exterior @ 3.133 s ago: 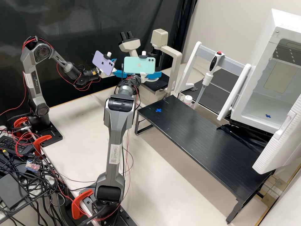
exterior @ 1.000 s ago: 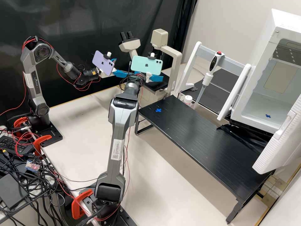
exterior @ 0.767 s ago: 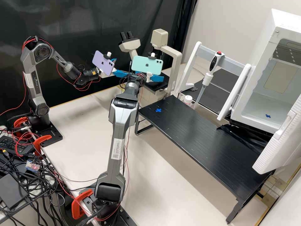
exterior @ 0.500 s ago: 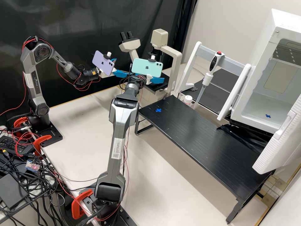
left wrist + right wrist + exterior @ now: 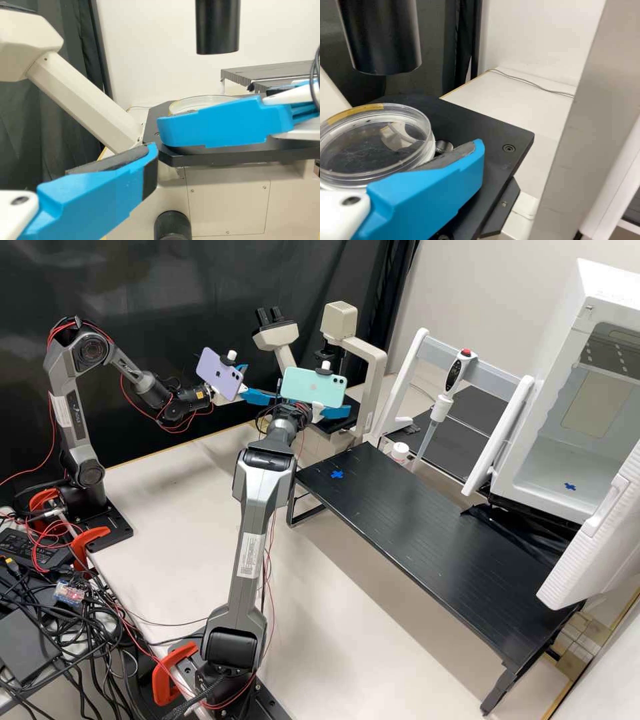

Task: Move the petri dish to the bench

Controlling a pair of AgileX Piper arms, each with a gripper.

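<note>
On the black stage of the microscope (image 5: 340, 320), the clear petri dish (image 5: 192, 104) sits low behind a blue finger of the right gripper. The right gripper (image 5: 335, 412) is open at the stage, partly covered by its teal phone. From the right wrist, the dish (image 5: 367, 150) lies beside the inner pad of one finger of the right gripper (image 5: 425, 197). My left gripper (image 5: 258, 383) hangs open left of the stage, its blue fingers apart and nothing between them. Its own wrist view shows one finger of the left gripper (image 5: 107, 192). The black bench (image 5: 427, 540) carries a blue cross mark (image 5: 337, 475).
The microscope's black objective tube (image 5: 382, 37) hangs over the stage. Right of the microscope stand a white rack (image 5: 417, 367) with a pipette (image 5: 443, 403) and a white-capped bottle (image 5: 399, 451). An open white incubator (image 5: 547, 420) stands at the right, its door (image 5: 600, 547) beside the bench.
The right arm has shifted right over about three seconds, and its gripper has sunk a little toward the stage in the last second. The left arm has not moved.
</note>
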